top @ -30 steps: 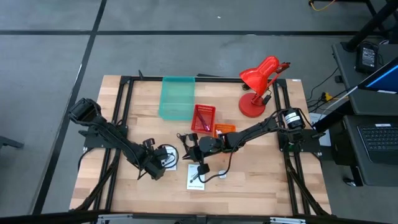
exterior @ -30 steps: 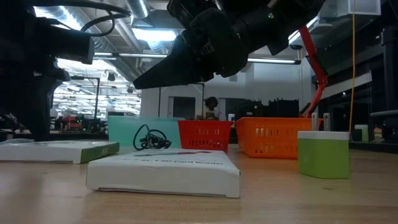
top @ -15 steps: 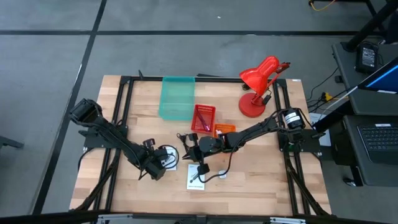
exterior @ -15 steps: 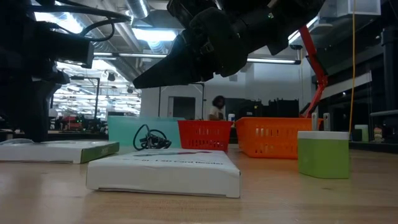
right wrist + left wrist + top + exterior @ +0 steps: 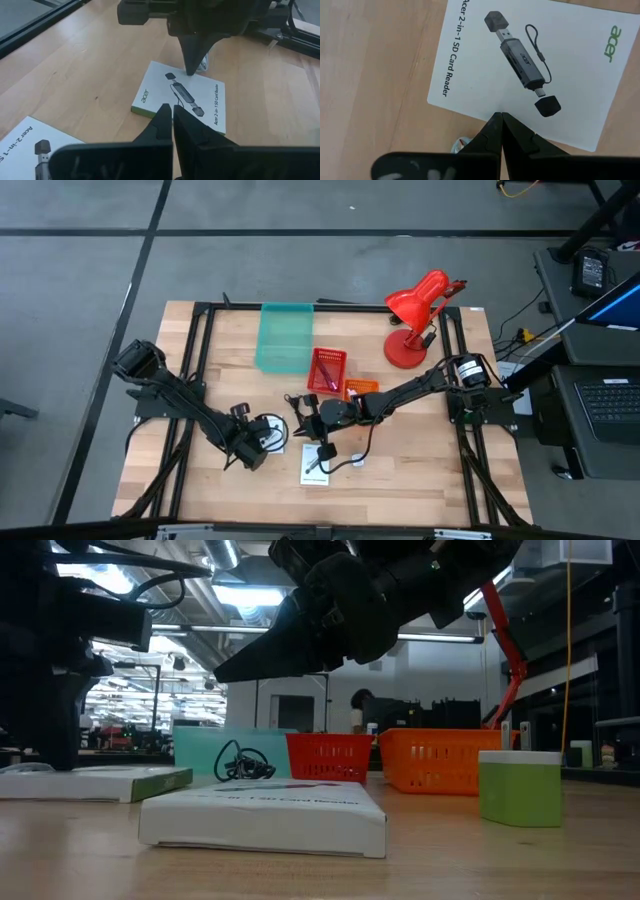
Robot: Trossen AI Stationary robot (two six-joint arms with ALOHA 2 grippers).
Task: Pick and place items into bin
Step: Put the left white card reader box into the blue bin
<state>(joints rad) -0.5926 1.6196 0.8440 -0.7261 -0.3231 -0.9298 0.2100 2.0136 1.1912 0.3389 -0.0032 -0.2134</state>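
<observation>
Two white card-reader boxes with black print lie flat on the table. One box [image 5: 270,435] [image 5: 530,65] lies under my left gripper [image 5: 256,446] [image 5: 501,117], whose shut fingers point down at its long edge. The other box [image 5: 314,465] [image 5: 265,815] lies nearer the table's near edge, with a black cable [image 5: 324,452] [image 5: 243,762] on the table beyond it. My right gripper [image 5: 305,406] [image 5: 172,107] is shut and hovers above the table between the two boxes, touching nothing. A tiny white piece [image 5: 357,461] lies to the right of the second box. My left gripper's shut fingertips [image 5: 192,70] come from above, pointing down, at the box's long edge [image 5: 487,116]. I cannot tell whether they touch it. The box lies flat on the table.
A teal bin [image 5: 285,335], a red basket [image 5: 328,368] and an orange basket [image 5: 362,387] stand toward the far side. A red desk lamp [image 5: 415,320] stands far right. A green and white box [image 5: 520,788] shows in the low view. A person moves in the room behind.
</observation>
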